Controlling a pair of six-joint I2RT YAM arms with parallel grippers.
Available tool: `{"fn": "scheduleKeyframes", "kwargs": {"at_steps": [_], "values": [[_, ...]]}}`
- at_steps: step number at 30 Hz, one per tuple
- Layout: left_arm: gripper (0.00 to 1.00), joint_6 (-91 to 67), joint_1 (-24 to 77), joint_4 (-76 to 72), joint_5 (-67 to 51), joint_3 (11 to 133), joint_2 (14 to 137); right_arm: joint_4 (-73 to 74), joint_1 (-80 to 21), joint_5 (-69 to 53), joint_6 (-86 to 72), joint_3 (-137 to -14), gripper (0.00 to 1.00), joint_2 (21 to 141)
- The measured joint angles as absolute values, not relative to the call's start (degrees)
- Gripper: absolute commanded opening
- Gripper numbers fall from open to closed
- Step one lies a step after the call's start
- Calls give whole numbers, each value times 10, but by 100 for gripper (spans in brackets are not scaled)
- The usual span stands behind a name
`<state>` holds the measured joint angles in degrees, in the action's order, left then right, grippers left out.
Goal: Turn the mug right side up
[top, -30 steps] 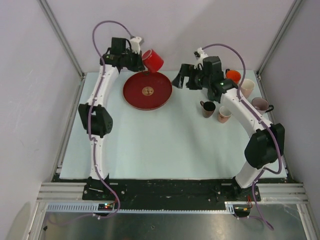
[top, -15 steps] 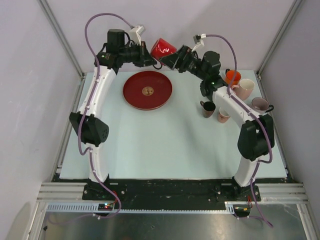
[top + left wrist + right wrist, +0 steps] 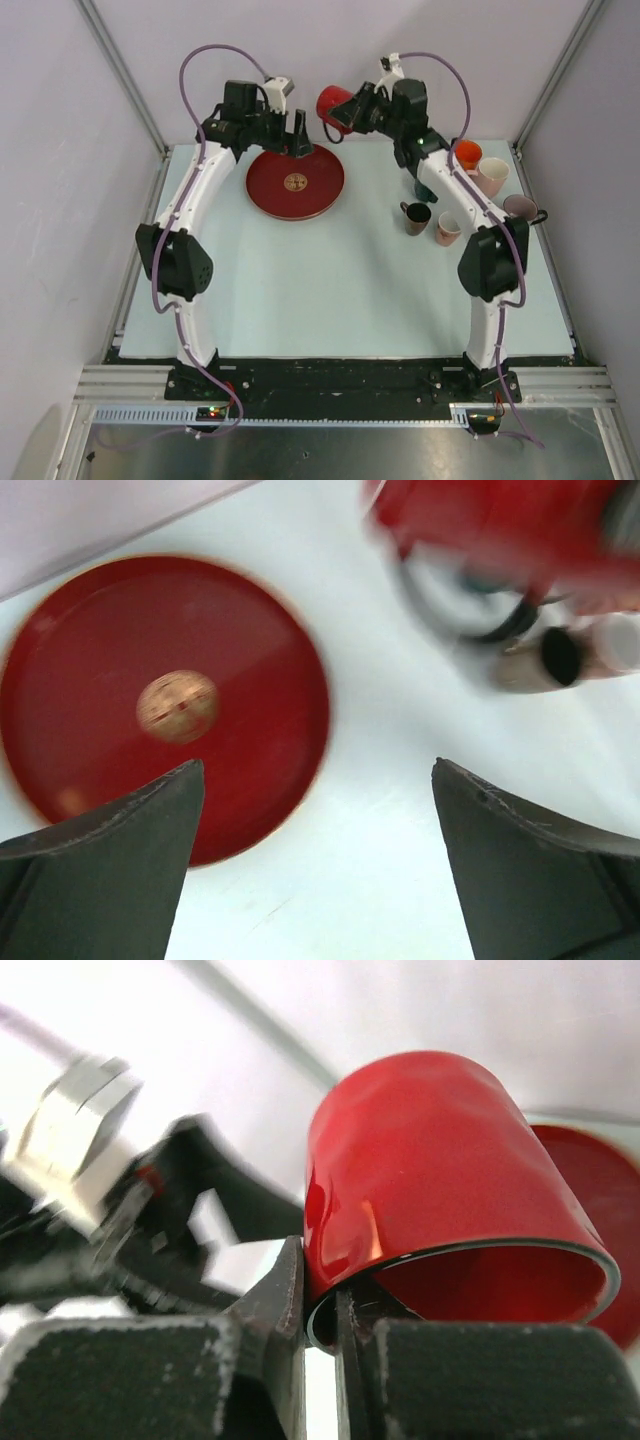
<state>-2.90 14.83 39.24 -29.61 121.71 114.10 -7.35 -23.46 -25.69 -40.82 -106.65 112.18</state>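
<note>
The red mug (image 3: pixel 335 104) hangs in the air past the table's far edge, lying on its side with its mouth toward my right gripper (image 3: pixel 357 108). In the right wrist view that gripper (image 3: pixel 320 1305) is shut on the rim of the mug (image 3: pixel 440 1160), one finger outside the wall and one inside. My left gripper (image 3: pixel 297 140) is open over the far edge of the red plate (image 3: pixel 275 190), apart from the mug. In the left wrist view, its gripper (image 3: pixel 317 770) holds nothing, and the mug (image 3: pixel 490 520) is a red blur at top right.
The red plate (image 3: pixel 250 710) lies at the back middle of the table. Several cups stand at the back right: a dark brown one (image 3: pixel 415 216), a pinkish one (image 3: pixel 449 229), an orange one (image 3: pixel 466 152), a cream one (image 3: pixel 492 175) and a pink one (image 3: pixel 520 208).
The left gripper let go of the red mug, opened and drew back over the plate. The right gripper closed on the mug's rim and now carries it alone.
</note>
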Motion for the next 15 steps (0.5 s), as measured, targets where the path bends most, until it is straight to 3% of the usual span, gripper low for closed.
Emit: {"fn": "scheduleKeyframes", "kwargs": {"at_steps": [7, 15], "values": [[100, 67, 99, 398, -125, 1087, 1073, 281, -213, -97, -163, -1415, 0, 1299], [100, 127, 1, 401, -75, 936, 997, 417, -186, -34, -26, -1404, 0, 1366]]}}
